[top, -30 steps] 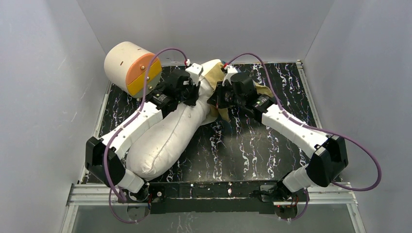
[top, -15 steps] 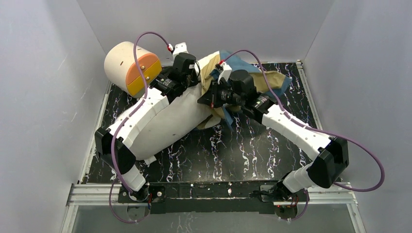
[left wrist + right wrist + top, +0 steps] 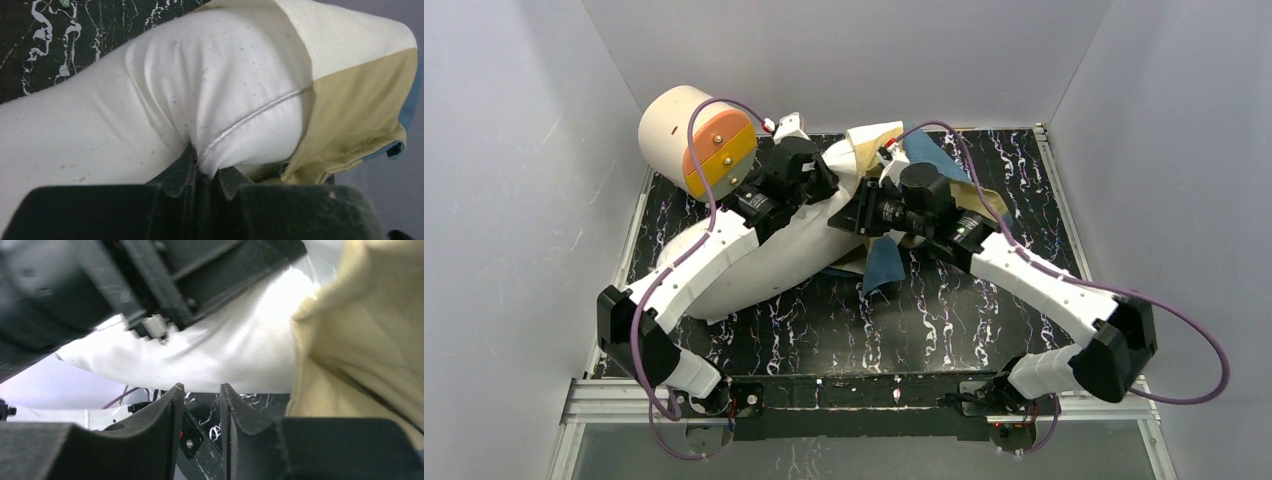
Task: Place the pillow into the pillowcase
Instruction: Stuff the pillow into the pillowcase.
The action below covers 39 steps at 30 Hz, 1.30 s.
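The left tool (image 3: 204, 167) is clenched on a pinch of the pillow (image 3: 150, 100). Its two black tips meet on a fold of white cloth beside a stitched seam. Just ahead of that tool and to its right, the pillowcase (image 3: 350, 75) caps the pillow's far end in cream and tan blocks, with a sliver of blue at its edge. How far inside the pillow reaches cannot be told. Behind the tool, the pillow's bare body is held up above the bench (image 3: 75, 35). From above, much of it is hidden under the left arm (image 3: 714, 245).

The right tool (image 3: 201, 400) is released and grasps nothing; only the bench shows through the narrow gap between its tips. Above and ahead of it is the pillow's white underside. To its right hangs tan pillowcase cloth, blurred and washed out. Dark, blurred parts of the left arm fill the upper left of its wrist view. From above, its tips show against the white pillow.

A cream-and-orange cylinder (image 3: 692, 138) sits beyond the left tool, to its left.
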Each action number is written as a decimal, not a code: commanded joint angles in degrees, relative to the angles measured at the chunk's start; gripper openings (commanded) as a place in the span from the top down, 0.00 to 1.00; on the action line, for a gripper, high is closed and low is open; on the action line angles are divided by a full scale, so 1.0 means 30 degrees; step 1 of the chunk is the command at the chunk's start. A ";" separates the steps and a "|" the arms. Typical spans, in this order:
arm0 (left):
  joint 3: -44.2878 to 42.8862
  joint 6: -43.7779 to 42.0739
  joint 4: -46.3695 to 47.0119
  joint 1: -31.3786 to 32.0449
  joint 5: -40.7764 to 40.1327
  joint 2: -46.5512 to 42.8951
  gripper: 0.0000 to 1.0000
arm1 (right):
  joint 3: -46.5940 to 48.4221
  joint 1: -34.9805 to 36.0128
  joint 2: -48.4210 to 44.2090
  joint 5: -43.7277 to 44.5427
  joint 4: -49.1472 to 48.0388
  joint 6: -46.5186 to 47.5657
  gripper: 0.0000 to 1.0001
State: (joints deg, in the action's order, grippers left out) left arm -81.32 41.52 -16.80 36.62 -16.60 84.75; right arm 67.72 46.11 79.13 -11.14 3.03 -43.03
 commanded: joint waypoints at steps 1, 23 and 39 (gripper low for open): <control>0.0959 -0.0621 0.2547 -0.0078 0.1410 -0.2487 0.96 | 0.1793 0.0192 -0.2954 0.2021 0.3124 0.1720 0.54; 0.4592 0.0707 0.6602 -0.0078 0.5024 -0.4212 1.00 | 0.3742 -0.0457 -0.3445 0.9685 0.6070 0.2964 0.41; 0.1182 -0.1516 -0.1347 -0.0078 0.6972 -0.4557 0.39 | 0.6221 -0.0457 -0.1406 0.9853 1.4159 0.6123 0.52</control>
State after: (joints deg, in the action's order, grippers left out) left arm -74.63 41.08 -8.93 36.49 3.73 74.46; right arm 91.18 44.84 75.37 15.14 37.52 -26.63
